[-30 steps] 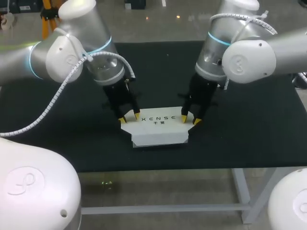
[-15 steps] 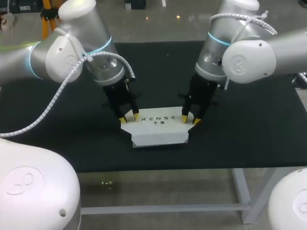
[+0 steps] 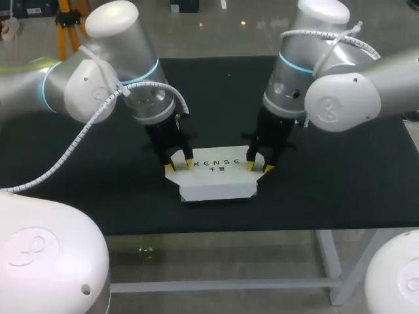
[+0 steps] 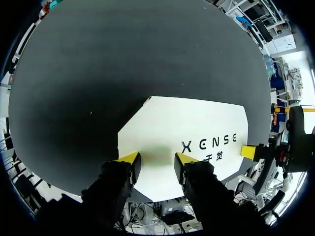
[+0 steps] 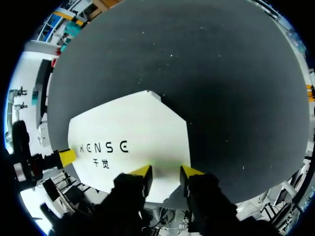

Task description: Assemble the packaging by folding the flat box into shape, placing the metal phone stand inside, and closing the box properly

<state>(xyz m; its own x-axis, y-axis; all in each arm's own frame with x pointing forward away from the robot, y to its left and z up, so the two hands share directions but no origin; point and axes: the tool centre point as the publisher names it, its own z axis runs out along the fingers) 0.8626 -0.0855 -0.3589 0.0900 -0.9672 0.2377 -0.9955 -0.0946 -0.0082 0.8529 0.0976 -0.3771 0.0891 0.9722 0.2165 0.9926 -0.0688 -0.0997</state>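
Note:
The white box (image 3: 219, 178), folded into a flat closed shape with dark lettering on top, lies on the black table near its front edge. My left gripper (image 3: 179, 165) stands over the box's left end, open, its yellow tips right at the white top with nothing between them. My right gripper (image 3: 258, 167) stands the same way over the right end, open. In the left wrist view my left gripper (image 4: 157, 158) hovers at the box (image 4: 197, 123), with the other arm's yellow tip (image 4: 248, 151) beyond. In the right wrist view my right gripper (image 5: 166, 172) sits at the box (image 5: 133, 128). No phone stand shows.
The black table top (image 3: 347, 170) stretches bare to both sides and behind the box. Its front edge (image 3: 275, 229) runs just in front of the box.
Both arms have shifted slightly, but both grippers have stayed about where they were over the box ends. The box has not moved.

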